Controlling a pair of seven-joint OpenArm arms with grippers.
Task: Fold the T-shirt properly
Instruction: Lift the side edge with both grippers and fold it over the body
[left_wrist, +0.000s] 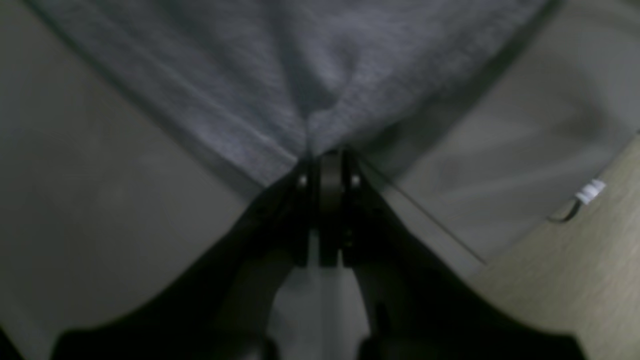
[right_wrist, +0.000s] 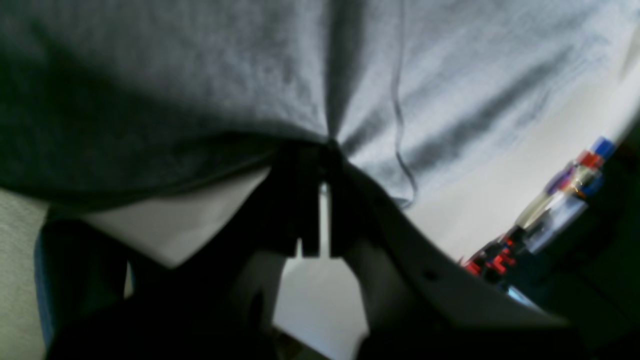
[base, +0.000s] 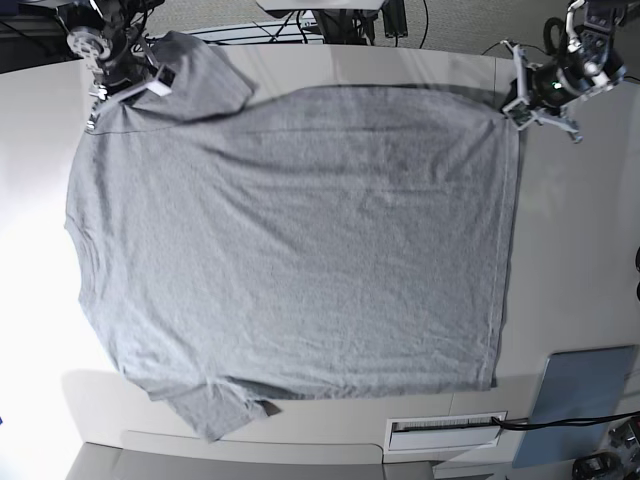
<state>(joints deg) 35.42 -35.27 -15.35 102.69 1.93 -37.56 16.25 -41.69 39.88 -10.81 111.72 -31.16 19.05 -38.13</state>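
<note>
The heather-grey T-shirt (base: 290, 240) is spread out with its far edge held up off the table, plain side up, neck at the left and hem at the right. One sleeve is folded at the far left (base: 205, 75), the other lies at the near left (base: 215, 410). My left gripper (base: 515, 108) is shut on the far hem corner; in the left wrist view the gripper (left_wrist: 330, 157) pinches the cloth (left_wrist: 280, 85). My right gripper (base: 97, 108) is shut on the far shoulder edge; in the right wrist view the gripper (right_wrist: 325, 145) pinches the fabric (right_wrist: 200, 75).
A flat blue-grey pad (base: 580, 405) lies at the near right corner. A white slotted strip (base: 445, 430) with a cable sits at the near edge. A labelled cable (left_wrist: 590, 192) lies right of the left gripper. Colourful parts (right_wrist: 575, 190) show beyond the table edge.
</note>
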